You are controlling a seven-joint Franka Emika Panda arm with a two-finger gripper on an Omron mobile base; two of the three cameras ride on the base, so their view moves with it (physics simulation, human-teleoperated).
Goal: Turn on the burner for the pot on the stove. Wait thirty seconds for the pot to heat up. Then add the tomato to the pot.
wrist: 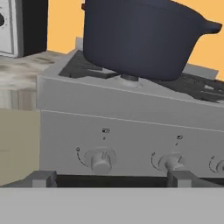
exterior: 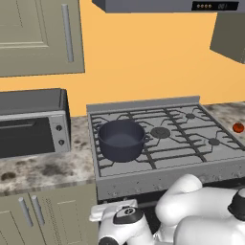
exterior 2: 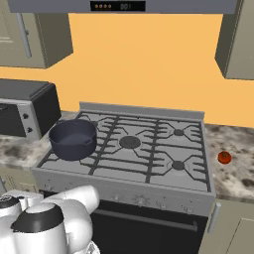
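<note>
The dark charcoal-blue pot (exterior: 121, 139) (exterior 2: 73, 139) stands on the front left burner of the grey stove (exterior: 158, 178) (exterior 2: 149, 191). The small red tomato (exterior: 238, 127) (exterior 2: 224, 158) lies on the counter to the stove's right. In the hand view my gripper (wrist: 113, 179) is open and low in front of the stove's front panel (wrist: 131, 105), with the pot (wrist: 140, 37) above. Its fingertips (wrist: 41, 177) stand wide apart with nothing between them. The leftmost knob (wrist: 100, 161) and the second knob (wrist: 171, 162) sit just beyond them, apart from the fingers.
A grey toaster oven (exterior: 33, 127) (exterior 2: 25, 111) stands on the speckled counter left of the stove. Wall cabinets (exterior: 38, 33) and a range hood (exterior 2: 119, 6) hang above. The dark oven door (exterior 2: 149, 223) is below the knobs.
</note>
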